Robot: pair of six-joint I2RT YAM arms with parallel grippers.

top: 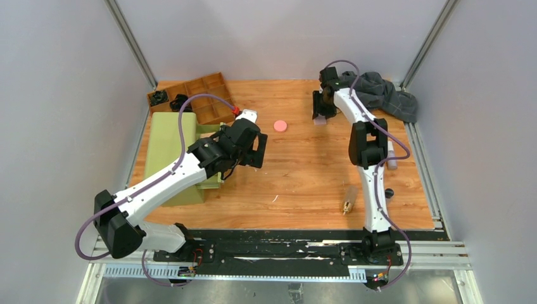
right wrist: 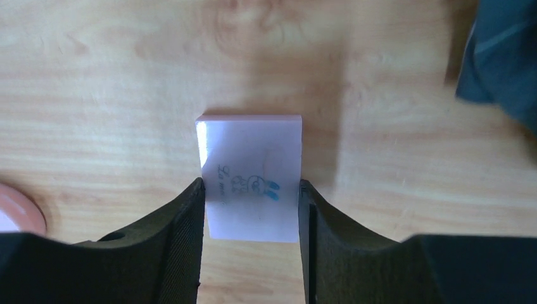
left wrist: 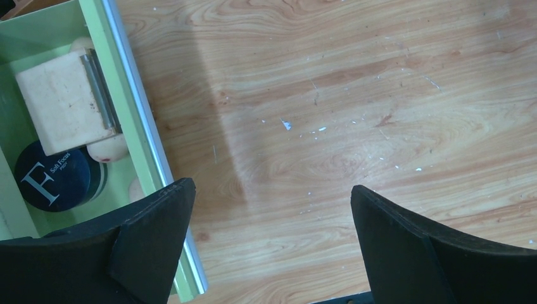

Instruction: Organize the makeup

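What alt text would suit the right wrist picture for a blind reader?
The two black fingers of the right gripper clamp the sides of a pale pink square pad printed with a small cartoon rabbit, over the wooden table. A pink disc peeks in at the left edge and a dark grey cloth at the upper right.

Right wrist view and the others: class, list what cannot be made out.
Pink disc: right wrist view, cut off by the left edge.
Pink square pad: top view, mostly hidden under the right gripper.
Tan item: top view, too small to identify.
Green tray: left wrist view, contents cut off.
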